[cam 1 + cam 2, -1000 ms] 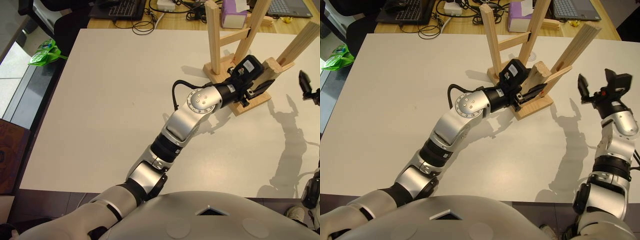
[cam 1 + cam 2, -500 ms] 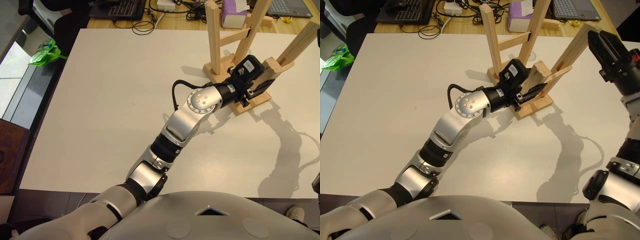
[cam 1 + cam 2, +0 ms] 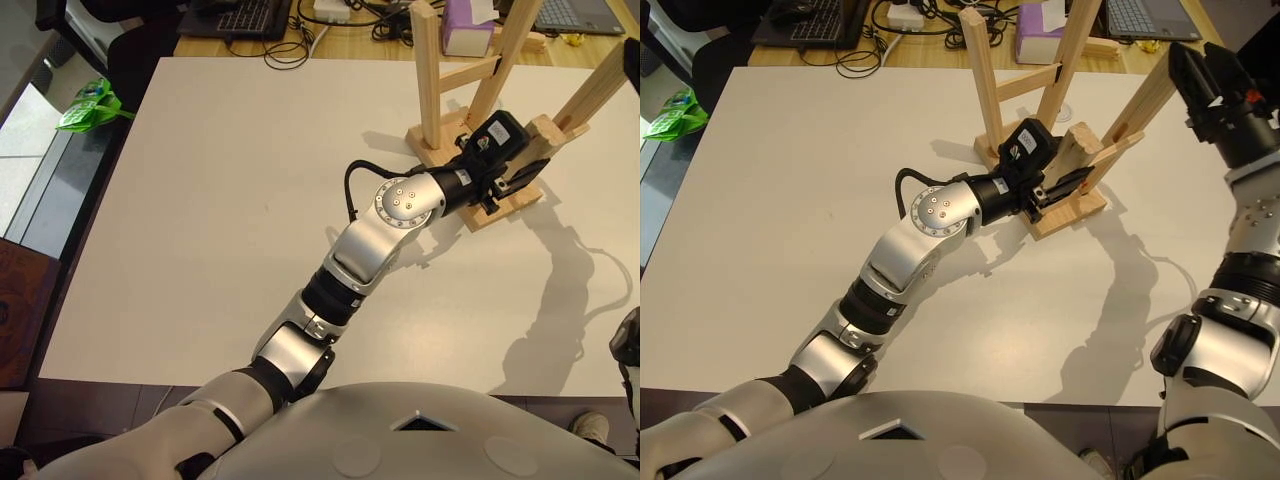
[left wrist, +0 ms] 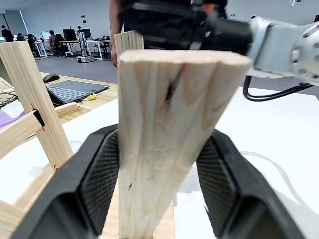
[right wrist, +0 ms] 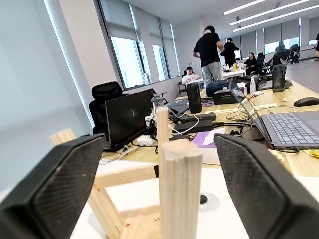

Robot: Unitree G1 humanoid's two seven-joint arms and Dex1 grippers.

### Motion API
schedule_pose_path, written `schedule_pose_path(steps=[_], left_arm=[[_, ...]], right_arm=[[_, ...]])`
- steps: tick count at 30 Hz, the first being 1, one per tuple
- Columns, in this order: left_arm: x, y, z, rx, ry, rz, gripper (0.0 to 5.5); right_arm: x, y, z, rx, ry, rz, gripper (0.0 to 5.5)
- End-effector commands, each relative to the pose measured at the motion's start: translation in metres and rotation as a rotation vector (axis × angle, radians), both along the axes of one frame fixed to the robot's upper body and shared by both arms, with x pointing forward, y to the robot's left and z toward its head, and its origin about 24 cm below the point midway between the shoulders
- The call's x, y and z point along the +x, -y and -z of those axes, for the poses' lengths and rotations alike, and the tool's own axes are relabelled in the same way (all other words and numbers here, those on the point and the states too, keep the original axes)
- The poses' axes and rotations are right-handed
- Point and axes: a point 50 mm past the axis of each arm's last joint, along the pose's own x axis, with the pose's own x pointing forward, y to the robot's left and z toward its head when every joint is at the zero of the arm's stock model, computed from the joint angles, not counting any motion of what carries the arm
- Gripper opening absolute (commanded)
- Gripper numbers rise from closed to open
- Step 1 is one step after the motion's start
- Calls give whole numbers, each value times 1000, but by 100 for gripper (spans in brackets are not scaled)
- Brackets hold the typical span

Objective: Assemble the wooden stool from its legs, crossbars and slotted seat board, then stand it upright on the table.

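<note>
On the far right of the white table (image 3: 250, 200) the stool (image 3: 1060, 120) stands upside down, with its slotted seat board (image 3: 1078, 208) flat on the tabletop and its legs pointing up. Four legs can be counted: one upright at the far left corner (image 3: 980, 70), one leaning behind it (image 3: 1078, 45), one slanting to the right (image 3: 1150, 100), and a nearer fourth leg (image 4: 169, 124). Two crossbars are in sight, one joining the two far legs (image 3: 1025, 82) and a thinner one (image 3: 1108, 152) running from the fourth leg to the slanting leg. The left gripper (image 4: 162, 139) is clamped on the fourth leg, a pad pressed against each side of the wood, high up near the leg's top end. The right gripper (image 3: 1208, 68) is raised at the top end of the slanting leg with its fingers spread wide, the leg's end between them; whether either pad touches the wood cannot be told. On the desk past the table's far edge are one purple tissue box (image 3: 467, 28) with white tissue at its opening, one keyboard (image 3: 245, 15) and one laptop (image 3: 585, 12). A green bag (image 3: 88, 105) lies off the table's left edge, its contents not discernible.
</note>
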Motion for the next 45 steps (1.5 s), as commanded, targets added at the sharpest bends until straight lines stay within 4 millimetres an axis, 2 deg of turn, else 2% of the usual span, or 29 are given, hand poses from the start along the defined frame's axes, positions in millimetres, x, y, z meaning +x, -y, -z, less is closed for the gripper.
schedule_pose_path(steps=[1,8,17,24,37,45], left_arm=[[-5,4,5,3,-36,14,222],[-5,3,6,6,-40,5,222],[-6,3,10,20,-38,2,222],[-6,3,11,22,-38,1,221],[5,-17,15,24,-53,-81,216],[2,-13,16,19,-63,-76,216]], right_arm=[[12,-10,12,-75,-45,8,405],[15,-3,11,-51,-10,60,283],[7,2,11,-38,12,66,125],[1,2,18,-13,-4,49,108],[-17,20,57,69,-64,229,108],[-23,18,59,78,-48,219,108]])
